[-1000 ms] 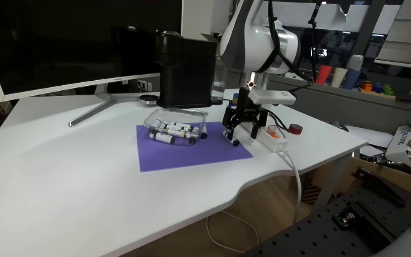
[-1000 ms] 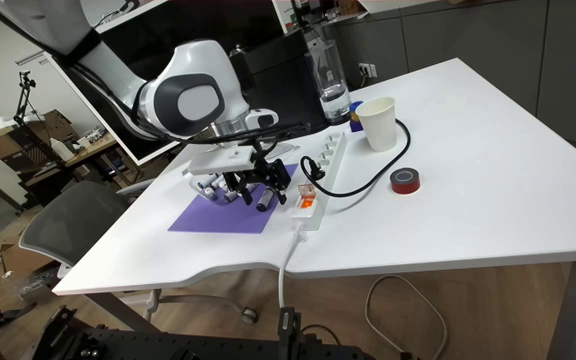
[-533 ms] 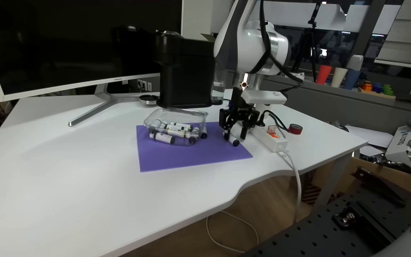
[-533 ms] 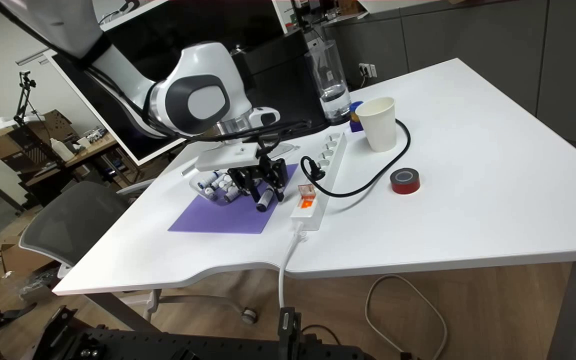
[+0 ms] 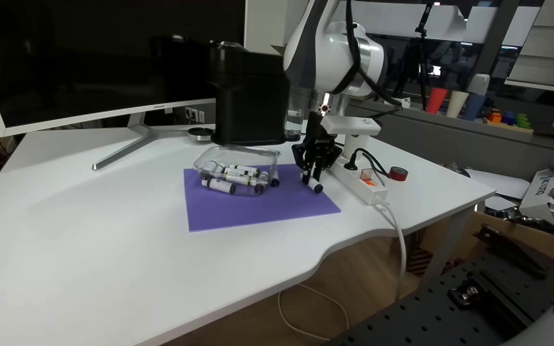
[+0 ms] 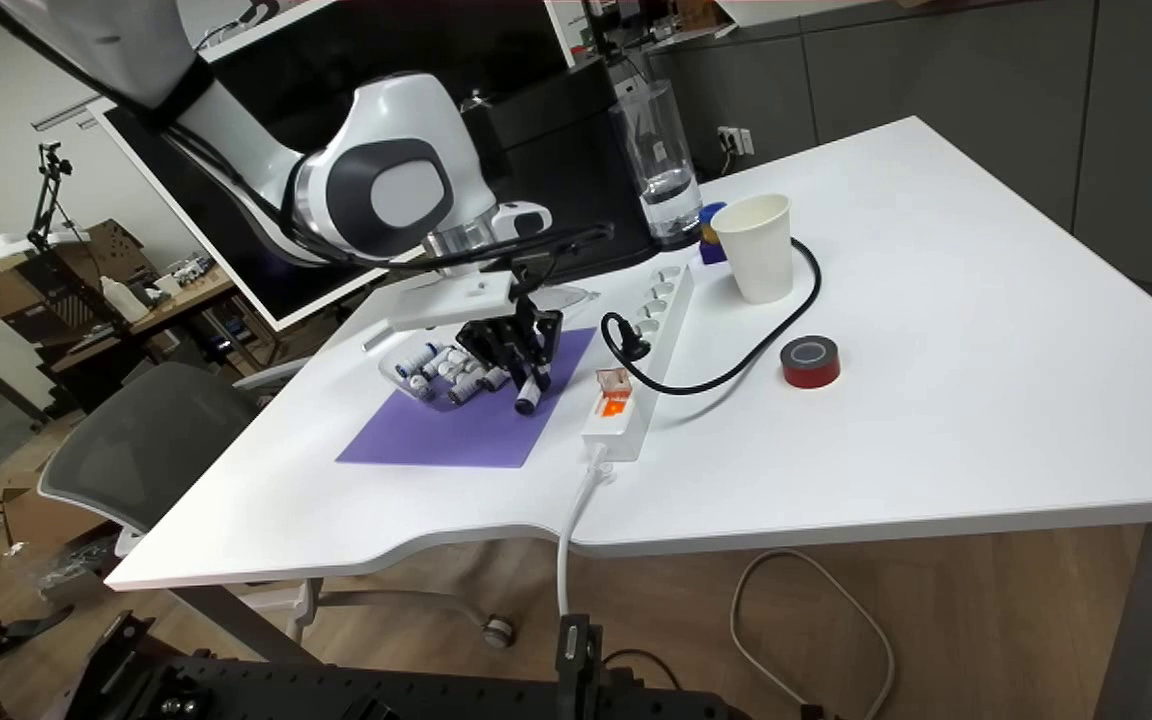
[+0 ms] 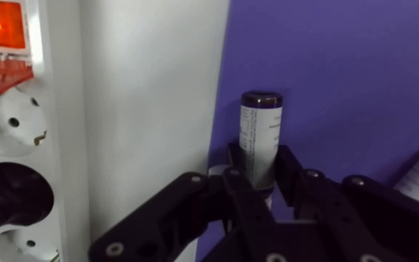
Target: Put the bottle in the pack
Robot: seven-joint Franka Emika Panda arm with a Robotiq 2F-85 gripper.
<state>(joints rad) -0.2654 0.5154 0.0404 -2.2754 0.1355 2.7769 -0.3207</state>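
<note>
Gripper [image 7: 259, 158] pinching one bottle [image 7: 260, 136], one pack [image 5: 239, 156] nearby

I see a glossy white arm [image 6: 246, 150] with dark-grey panels [image 6: 350, 190], black cables [image 5: 352, 42] strapped along it, and a black gripper [image 7: 259, 156] dotted with silvery screws [image 7: 114, 249]

Both exterior views slant down, share purple mat [image 5: 253, 210]; wrist view close.

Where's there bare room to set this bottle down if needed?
In an exterior view, free: the front of the purple mat, before the pack; the white table left of the mat, up to the monitor foot. Crowded: inside the pack, and the narrow gap between mat and power strip, beside the gripper.
</note>
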